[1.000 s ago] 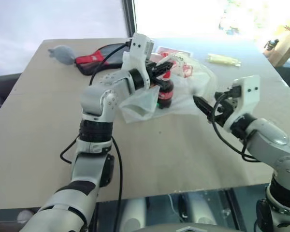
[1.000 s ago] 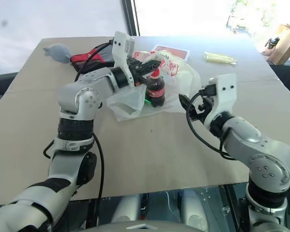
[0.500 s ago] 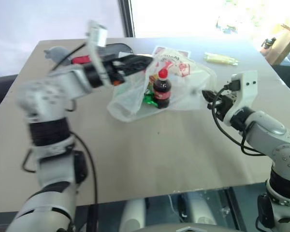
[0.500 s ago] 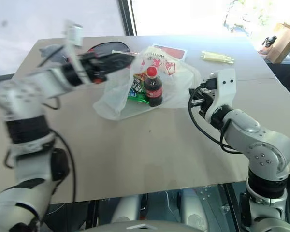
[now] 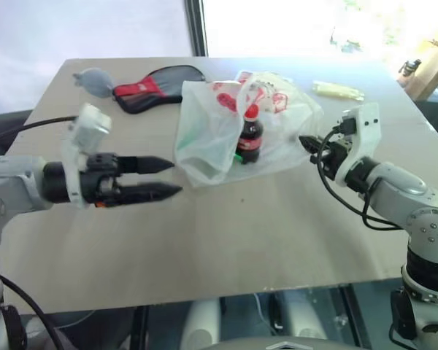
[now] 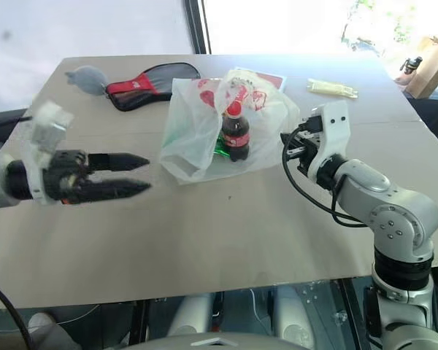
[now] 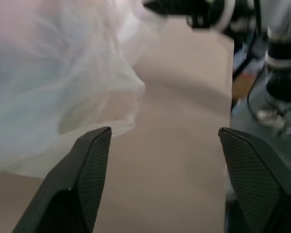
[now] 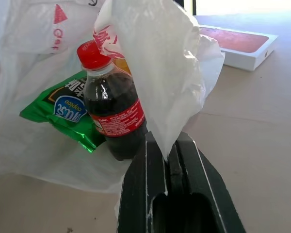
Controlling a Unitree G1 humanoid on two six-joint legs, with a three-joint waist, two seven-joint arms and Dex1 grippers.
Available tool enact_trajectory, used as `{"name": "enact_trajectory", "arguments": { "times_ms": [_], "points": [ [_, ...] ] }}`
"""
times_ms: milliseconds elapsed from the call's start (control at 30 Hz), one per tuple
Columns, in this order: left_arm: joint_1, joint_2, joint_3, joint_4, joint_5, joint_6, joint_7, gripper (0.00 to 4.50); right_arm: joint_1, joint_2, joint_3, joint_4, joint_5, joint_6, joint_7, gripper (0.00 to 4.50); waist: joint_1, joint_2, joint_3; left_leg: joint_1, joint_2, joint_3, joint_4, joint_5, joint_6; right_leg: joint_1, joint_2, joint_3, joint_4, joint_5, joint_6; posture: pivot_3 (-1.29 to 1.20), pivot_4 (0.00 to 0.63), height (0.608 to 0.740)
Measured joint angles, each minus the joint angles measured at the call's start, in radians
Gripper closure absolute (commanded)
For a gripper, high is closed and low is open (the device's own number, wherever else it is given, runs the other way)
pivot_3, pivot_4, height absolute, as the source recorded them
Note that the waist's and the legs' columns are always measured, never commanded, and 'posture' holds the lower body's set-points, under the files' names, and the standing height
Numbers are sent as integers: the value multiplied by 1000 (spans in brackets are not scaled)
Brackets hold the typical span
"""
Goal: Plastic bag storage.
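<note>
Right gripper [image 8: 169,145] jaws pinched on plastic bag [image 5: 219,127] edge; left gripper [image 5: 171,177] jaws spread, empty

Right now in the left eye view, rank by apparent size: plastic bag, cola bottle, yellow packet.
1. Translucent white plastic bag with red print
2. Dark cola bottle with red cap
3. Pale yellow packet, though it lies farther away, so unsure.

I see thin, crinkly, translucent film on the plastic bag [image 8: 150,73], glossy plastic on the cola bottle [image 8: 114,114], shiny foil on the green snack packet [image 8: 63,114], and a matt tan table [image 5: 241,240].
</note>
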Motion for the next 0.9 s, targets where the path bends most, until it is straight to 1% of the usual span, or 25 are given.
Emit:
{"name": "enact_trajectory", "arguments": {
  "times_ms": [100,167,267,300,367,400,433,467,500,533,600,667,700,733,800,900],
  "points": [
    [-31,-15,-86,-38,56,-88,20,818,0,-1,-1,-1,-1,2,4,4500,0,0,0,0,1,-1,0,0,0,0,2,0,0,0,0,0,150,740],
    [-63,-18,-184,-41,172,-201,34,818,1,-1,-2,-4,-2,4,3,4500,0,0,0,0,0,0,0,0,0,0,2,0,0,0,0,0,150,740],
    [-145,-62,-321,3,287,-284,66,818,3,3,-4,-10,-4,6,-12,4500,1,0,0,-1,0,0,1,0,0,0,2,0,0,0,0,0,150,740],
    [-156,-68,-343,10,304,-294,70,818,3,3,-3,-12,-4,6,-14,4500,0,0,0,-1,0,0,1,0,0,-1,2,0,0,0,0,0,150,740],
    [-203,-83,-440,44,395,-343,71,818,5,5,-5,-27,-3,8,-25,4500,0,0,0,-1,0,0,0,0,0,-1,2,1,0,0,0,0,150,740],
    [-207,-85,-460,52,415,-356,71,818,5,6,-5,-29,-3,8,-29,4500,0,0,0,-1,0,0,0,0,0,-1,2,1,0,0,0,0,150,740],
    [-223,-97,-506,71,457,-385,65,818,7,6,-6,-35,-3,10,-35,4500,0,0,0,-1,0,0,0,0,0,-1,2,1,0,0,0,0,150,740],
    [-233,-117,-546,87,489,-406,63,1210,8,8,-7,-38,-2,10,-40,4500,0,0,0,-1,0,0,0,0,0,-1,2,0,0,0,0,0,150,740],
    [-247,-147,-593,109,526,-426,63,1376,8,10,-8,-43,-2,12,-46,4500,0,0,0,-1,0,0,0,0,0,-1,2,1,0,0,0,0,150,740],
    [-252,-161,-616,121,548,-439,63,1741,8,12,-8,-46,-1,14,-50,4500,0,0,0,-2,0,0,0,0,0,-1,2,0,0,0,0,0,150,740],
    [-265,-186,-672,158,605,-487,57,2663,8,13,-8,-47,1,18,-56,4500,0,0,0,-2,0,0,0,0,0,-1,2,1,0,0,0,0,150,740],
    [-268,-200,-704,182,651,-539,38,3759,8,12,-9,-46,1,19,-58,4500,-2,0,0,-2,0,0,0,0,0,-1,2,1,0,0,0,0,150,740],
    [-268,-209,-705,192,659,-555,28,4214,8,11,-9,-46,1,20,-58,4500,-2,0,0,-2,0,0,0,0,0,-1,2,0,0,0,0,0,150,740],
    [-268,-212,-704,196,661,-559,25,4487,8,10,-9,-46,1,20,-57,4500,-2,0,0,-2,0,0,0,0,0,-1,2,0,0,0,0,0,150,740],
    [-268,-229,-686,210,645,-549,19,4487,7,3,-10,-45,0,19,-52,4500,-1,0,0,-2,0,0,1,0,0,-1,2,0,0,0,0,0,150,740],
    [-303,-322,-552,240,474,-393,48,4487,-41,3,-38,-5,15,13,-33,4500,-2,0,1,-4,0,-3,5,0,0,-1,2,-2,1,0,1,0,150,740]
  ]
}}
